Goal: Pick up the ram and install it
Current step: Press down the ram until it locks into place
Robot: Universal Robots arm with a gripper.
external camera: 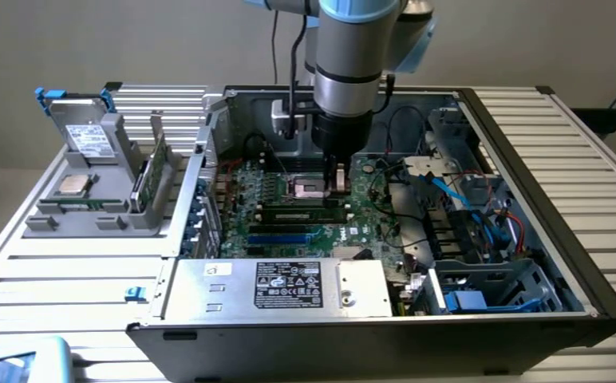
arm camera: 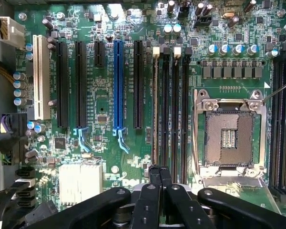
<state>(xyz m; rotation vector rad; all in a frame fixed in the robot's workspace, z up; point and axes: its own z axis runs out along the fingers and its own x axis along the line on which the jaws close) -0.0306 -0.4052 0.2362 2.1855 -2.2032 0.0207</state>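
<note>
Item: open computer case [external camera: 521, 239] on a slatted desk [external camera: 74, 271], motherboard [arm camera: 109, 157] exposed.

Gripper [arm camera: 159, 174]: lowered inside the case over the motherboard, fingers [arm camera: 155, 172] pressed together, nothing seen between them, tips just above the black memory slots [arm camera: 170, 109] beside the empty CPU socket [arm camera: 229, 136].

Ram [external camera: 157, 177]: green stick standing in the memory slot nearest the blue slot, inside the case, close to the gripper.

In a grey holder on the desk: silver hard drive [external camera: 90, 140].
</note>
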